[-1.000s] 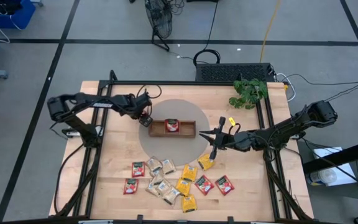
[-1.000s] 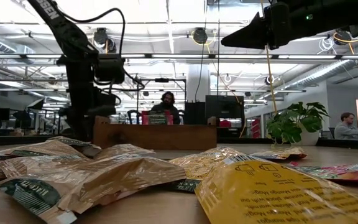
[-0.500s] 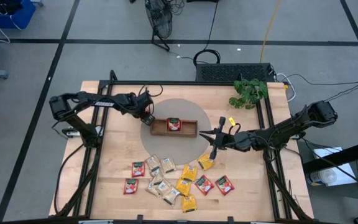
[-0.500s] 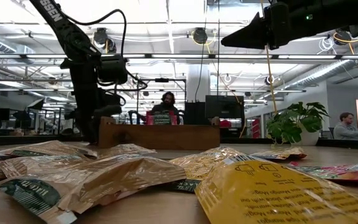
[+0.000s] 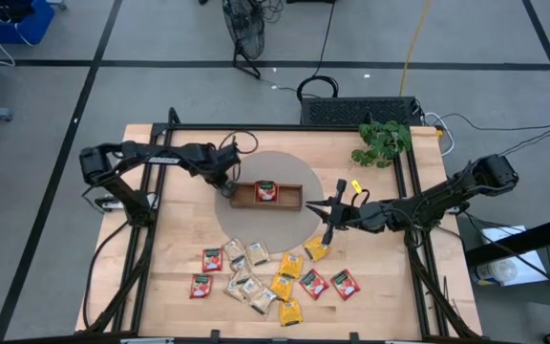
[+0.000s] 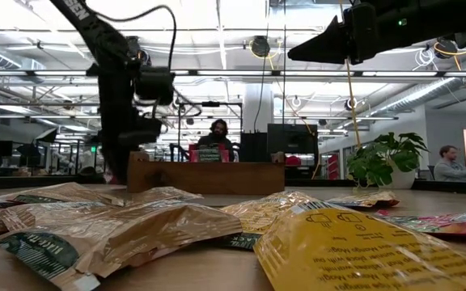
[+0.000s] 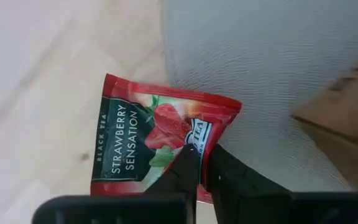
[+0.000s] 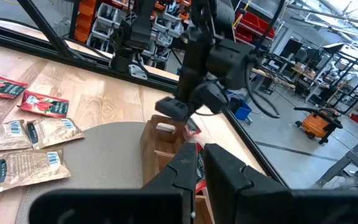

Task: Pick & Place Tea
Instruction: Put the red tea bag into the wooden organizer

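**Ana:** Left wrist view gives the clearest look at the tea in play: a red strawberry sachet is pinched by its edge between the left gripper's fingers, hanging above the grey round mat, with a corner of the wooden tray just beside.

**Ben:** So the left gripper is clamped on that sachet at the tray's left end. Where is the rest of the tea?

**Ana:** One red sachet already stands in the tray's middle compartment. The loose sachets lie scattered on the table nearer the front edge, red, yellow and beige, some overlapping.

**Ben:** And the right arm?

**Ana:** The right gripper waits just right of the tray, above the mat's edge. Its fingers look closed together with nothing between them.

**Ben:** Which step would that make this?

**Ana:** Probably the carry-and-place step for the second sachet, so the task seems early, with most of the tea left on the table.

**Ben:** What does the next move need?

**Ana:** Likely bringing the sachet over a free compartment, the left one being nearest, lowering it between the dividers, then opening. Held by one edge, the flat packet may swing or catch the tray wall.
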Robot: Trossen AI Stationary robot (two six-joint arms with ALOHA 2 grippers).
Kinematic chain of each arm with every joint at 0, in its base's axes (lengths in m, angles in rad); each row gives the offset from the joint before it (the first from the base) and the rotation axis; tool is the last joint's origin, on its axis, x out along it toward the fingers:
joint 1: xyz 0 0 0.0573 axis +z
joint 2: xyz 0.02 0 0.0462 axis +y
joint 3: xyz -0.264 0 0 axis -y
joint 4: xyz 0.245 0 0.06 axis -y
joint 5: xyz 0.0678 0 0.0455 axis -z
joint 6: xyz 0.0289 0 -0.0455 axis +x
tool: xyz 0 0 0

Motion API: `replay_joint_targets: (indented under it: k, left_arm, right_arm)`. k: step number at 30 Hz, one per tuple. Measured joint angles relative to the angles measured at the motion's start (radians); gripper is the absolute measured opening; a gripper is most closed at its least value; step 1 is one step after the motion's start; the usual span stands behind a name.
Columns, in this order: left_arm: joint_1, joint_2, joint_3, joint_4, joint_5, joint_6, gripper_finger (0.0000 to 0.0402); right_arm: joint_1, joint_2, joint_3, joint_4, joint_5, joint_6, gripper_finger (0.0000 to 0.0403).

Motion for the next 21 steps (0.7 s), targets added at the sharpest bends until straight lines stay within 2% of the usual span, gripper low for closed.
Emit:
replay_joint_targets:
  k: [7,11,17,21]
  left_arm:
    - [-0.105,-0.012,0.138,-0.199,-0.19,0.037,0.0014]
    - [-0.239,-0.013,0.195,-0.212,-0.33,0.183,0.0014]
    - [-0.526,-0.013,0.22,-0.085,-0.589,0.603,0.0014]
    - [-0.674,-0.013,0.219,0.107,-0.738,0.757,0.0019]
  right_arm:
    - [0.0,0.0,0.0,-0.001,0.001,0.004,0.0018]
    - [-0.001,0.0,0.001,-0.033,0.001,0.044,0.0018]
    - [-0.028,0.0,0.001,-0.072,0.001,0.118,0.0018]
    - [-0.071,0.002,-0.015,-0.061,-0.027,0.217,0.0018]
